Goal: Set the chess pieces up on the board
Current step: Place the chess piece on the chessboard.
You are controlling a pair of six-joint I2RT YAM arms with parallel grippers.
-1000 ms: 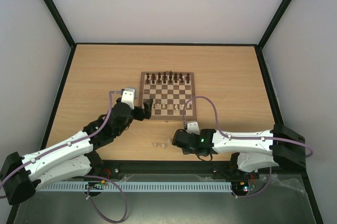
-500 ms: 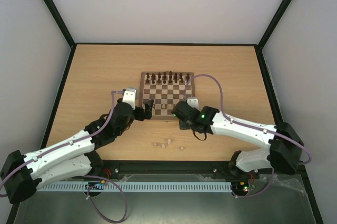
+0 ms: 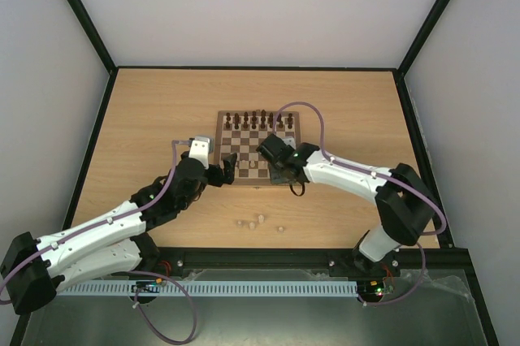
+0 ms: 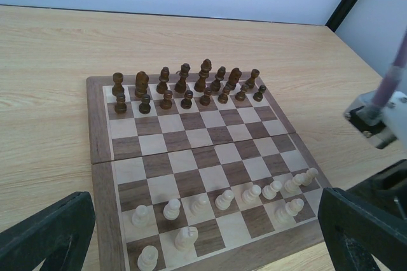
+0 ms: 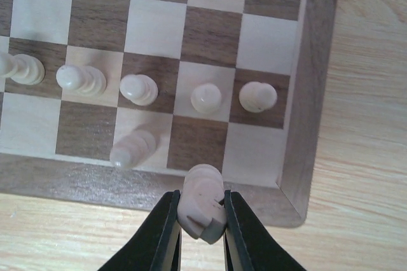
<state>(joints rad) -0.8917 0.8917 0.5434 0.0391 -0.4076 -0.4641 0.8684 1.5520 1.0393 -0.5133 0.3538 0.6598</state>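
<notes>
Right wrist: we see the right gripper (image 5: 201,196) pinching a pale piece (image 5: 202,210) over the board (image 5: 299,125)'s near border; the vacant squares (image 5: 197,140) lie just ahead.

Table (image 3: 146,118) with board (image 3: 244,144), stray pieces (image 3: 260,221)

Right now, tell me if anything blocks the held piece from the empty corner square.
Nothing visible does. The right gripper holds the pale piece above the near border of the board; the corner square is bare, and the nearest pawn stands one row beyond it.
</notes>
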